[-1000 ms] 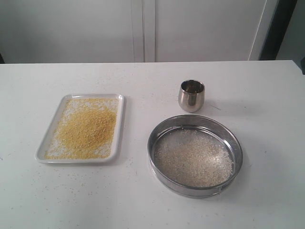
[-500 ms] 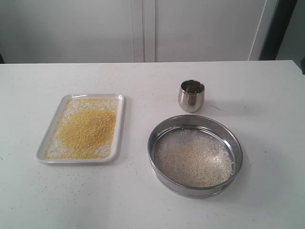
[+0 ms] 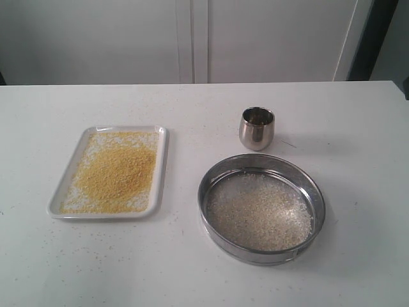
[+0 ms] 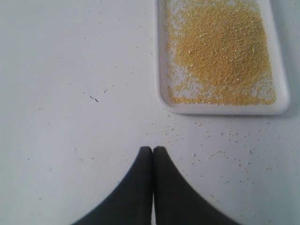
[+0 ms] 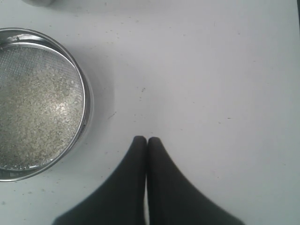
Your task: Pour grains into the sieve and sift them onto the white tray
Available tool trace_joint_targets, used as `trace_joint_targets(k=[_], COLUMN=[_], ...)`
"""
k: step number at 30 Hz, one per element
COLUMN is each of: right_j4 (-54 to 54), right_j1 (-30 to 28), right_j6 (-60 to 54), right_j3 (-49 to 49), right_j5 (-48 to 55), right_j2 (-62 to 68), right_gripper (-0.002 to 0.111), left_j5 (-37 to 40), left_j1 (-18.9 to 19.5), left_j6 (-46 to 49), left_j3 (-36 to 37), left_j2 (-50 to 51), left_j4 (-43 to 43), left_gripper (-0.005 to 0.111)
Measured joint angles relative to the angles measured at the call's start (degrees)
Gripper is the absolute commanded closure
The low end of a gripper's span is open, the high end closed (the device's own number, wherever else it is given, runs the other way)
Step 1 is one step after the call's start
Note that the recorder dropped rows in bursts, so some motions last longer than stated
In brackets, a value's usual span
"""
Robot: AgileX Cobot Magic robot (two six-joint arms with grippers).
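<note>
The white tray (image 3: 163, 167) lies on the left of the table with golden-yellow grains (image 3: 117, 171) spread over it. The steel sieve (image 3: 206, 217) sits at the right front, holding whitish rice-like grains (image 3: 259, 211). Neither arm shows in the exterior view. In the left wrist view my left gripper (image 4: 153, 149) is shut and empty over bare table, apart from the tray (image 4: 161, 89) and its yellow grains (image 4: 220, 47). In the right wrist view my right gripper (image 5: 147, 139) is shut and empty beside the sieve (image 5: 86, 101), not touching it.
A small steel cup (image 3: 257, 128) stands upright behind the sieve. Stray grains (image 4: 225, 154) dot the white table (image 3: 358, 141) around the tray. White cabinet doors stand behind the table's far edge.
</note>
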Motion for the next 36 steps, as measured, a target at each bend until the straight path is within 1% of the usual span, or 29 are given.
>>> trace_joint_targets(k=[11, 15, 20, 24, 32, 36], right_j4=[0.0, 0.0, 0.0, 0.0, 0.0, 0.0], right_j1=[0.0, 0.0, 0.0, 0.0, 0.0, 0.0], right_j6=[0.0, 0.0, 0.0, 0.0, 0.0, 0.0], right_j3=[0.0, 0.0, 0.0, 0.0, 0.0, 0.0], right_j5=[0.0, 0.0, 0.0, 0.0, 0.0, 0.0], right_j2=[0.0, 0.0, 0.0, 0.0, 0.0, 0.0], right_gripper=[0.108, 0.108, 0.108, 0.108, 0.108, 0.108], left_j5=[-5.2, -6.38, -6.72, -6.72, -6.72, -6.72], left_j1=[0.0, 0.0, 0.0, 0.0, 0.03, 1.61], left_j6=[0.0, 0.0, 0.0, 0.0, 0.0, 0.0], left_j3=[8.98, 12.06, 16.01, 19.24, 23.26, 24.29], left_j2=[-7.0, -11.31, -17.91, -22.91, -30.34, -34.07], left_j4=[0.21, 0.21, 0.21, 2.07, 3.82, 4.15], left_gripper=[0.107, 0.107, 0.107, 0.107, 0.107, 0.107])
